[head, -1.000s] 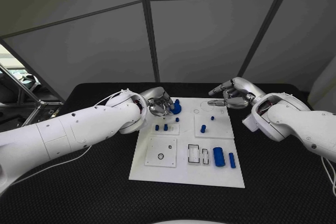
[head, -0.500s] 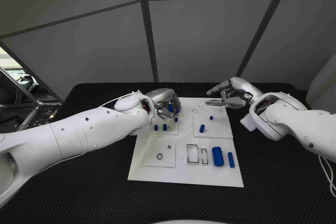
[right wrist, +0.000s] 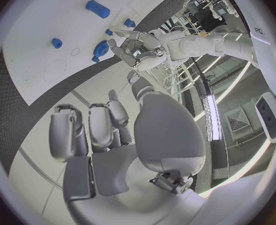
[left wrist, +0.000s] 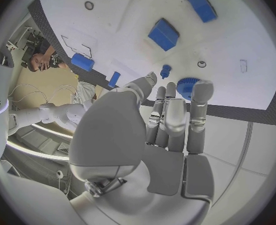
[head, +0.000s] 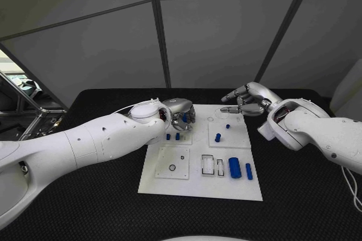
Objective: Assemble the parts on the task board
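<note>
On the black worktop (head: 90,199), the white rectangular task board (head: 200,186) carries small blue parts. The left hand (head: 179,113) hovers over its far left corner, fingers (left wrist: 199,110) bent and close together, holding nothing, just beside a blue round toothed part (left wrist: 185,87). The right hand (head: 246,101) hangs above the board's far right edge, fingers loosely spread, empty.

Black textured table (head: 90,209) across the lower frame; grey panelled wall (head: 211,37) with dark seams above; metal frame (head: 26,102) at left edge.
</note>
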`<state>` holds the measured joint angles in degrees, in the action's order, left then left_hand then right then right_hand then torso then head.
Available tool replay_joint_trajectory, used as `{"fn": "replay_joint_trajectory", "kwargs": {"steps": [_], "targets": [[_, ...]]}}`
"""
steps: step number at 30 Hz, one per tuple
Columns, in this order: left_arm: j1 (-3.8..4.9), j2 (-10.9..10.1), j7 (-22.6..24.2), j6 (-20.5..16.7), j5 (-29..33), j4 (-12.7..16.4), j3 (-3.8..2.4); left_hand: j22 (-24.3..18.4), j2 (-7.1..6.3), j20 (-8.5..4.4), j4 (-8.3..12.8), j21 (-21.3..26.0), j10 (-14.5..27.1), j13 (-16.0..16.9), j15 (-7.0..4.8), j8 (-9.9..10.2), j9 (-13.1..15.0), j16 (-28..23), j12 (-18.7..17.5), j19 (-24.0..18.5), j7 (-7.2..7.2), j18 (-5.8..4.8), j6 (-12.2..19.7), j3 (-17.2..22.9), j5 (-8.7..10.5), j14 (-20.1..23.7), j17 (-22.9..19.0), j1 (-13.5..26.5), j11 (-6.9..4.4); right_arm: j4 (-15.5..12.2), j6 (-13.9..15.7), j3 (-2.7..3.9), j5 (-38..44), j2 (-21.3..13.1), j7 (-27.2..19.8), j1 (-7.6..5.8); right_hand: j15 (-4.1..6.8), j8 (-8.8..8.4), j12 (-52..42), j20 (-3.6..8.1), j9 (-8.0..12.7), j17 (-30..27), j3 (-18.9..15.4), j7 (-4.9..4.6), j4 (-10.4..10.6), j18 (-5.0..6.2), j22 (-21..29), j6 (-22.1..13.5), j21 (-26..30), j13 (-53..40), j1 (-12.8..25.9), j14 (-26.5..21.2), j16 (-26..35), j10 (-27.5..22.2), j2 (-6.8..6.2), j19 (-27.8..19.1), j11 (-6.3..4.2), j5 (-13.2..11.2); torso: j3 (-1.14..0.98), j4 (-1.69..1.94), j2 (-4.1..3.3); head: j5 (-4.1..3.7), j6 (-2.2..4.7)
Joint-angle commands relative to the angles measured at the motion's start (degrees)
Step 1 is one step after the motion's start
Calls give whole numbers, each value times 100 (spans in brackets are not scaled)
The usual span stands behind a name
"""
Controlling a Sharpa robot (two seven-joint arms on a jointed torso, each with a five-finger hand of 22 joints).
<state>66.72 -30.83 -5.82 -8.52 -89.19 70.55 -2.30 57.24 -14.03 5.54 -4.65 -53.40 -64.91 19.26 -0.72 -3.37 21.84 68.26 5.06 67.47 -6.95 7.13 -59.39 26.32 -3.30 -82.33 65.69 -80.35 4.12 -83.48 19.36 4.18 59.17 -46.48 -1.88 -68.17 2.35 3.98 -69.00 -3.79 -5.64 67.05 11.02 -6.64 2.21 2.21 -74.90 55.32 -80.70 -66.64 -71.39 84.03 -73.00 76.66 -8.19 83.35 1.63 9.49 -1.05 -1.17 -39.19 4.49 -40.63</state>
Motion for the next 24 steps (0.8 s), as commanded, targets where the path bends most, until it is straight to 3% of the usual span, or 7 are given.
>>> {"fn": "replay_joint_trajectory", "kwargs": {"steps": [1,14,24], "targets": [[8,34,-96,279,-226,-34,2,-7,-5,-9,0,16,41,-24,-10,-28,-17,-7,-15,12,-1,145,28,-28,22,-25,-20,49,-3,-1,36,5,-14,10,-57,-11,31,-27,5,15,-8,3,4,6,8,95,-159,15,30,8,48,105,28,6,32,6,9,41,1,4,2,-12,1],[6,177,-122,383,-260,-250,10,38,16,-6,9,-12,108,-125,3,-29,-90,32,-32,1,-11,138,53,-38,19,-18,-30,26,9,9,51,5,-14,25,-62,-11,32,-27,8,15,-8,2,6,6,6,95,-157,15,32,12,47,105,30,4,34,5,9,43,-1,-1,2,-13,6],[-1,264,-75,466,-261,-377,14,209,209,25,25,-179,-4,-249,46,-62,-182,154,45,72,-27,104,-23,56,24,-49,11,-56,9,13,42,5,-14,40,-64,-11,32,-27,8,15,-8,2,6,6,6,95,-157,15,32,12,47,105,30,4,34,5,9,43,-3,4,3,-27,3]]}}
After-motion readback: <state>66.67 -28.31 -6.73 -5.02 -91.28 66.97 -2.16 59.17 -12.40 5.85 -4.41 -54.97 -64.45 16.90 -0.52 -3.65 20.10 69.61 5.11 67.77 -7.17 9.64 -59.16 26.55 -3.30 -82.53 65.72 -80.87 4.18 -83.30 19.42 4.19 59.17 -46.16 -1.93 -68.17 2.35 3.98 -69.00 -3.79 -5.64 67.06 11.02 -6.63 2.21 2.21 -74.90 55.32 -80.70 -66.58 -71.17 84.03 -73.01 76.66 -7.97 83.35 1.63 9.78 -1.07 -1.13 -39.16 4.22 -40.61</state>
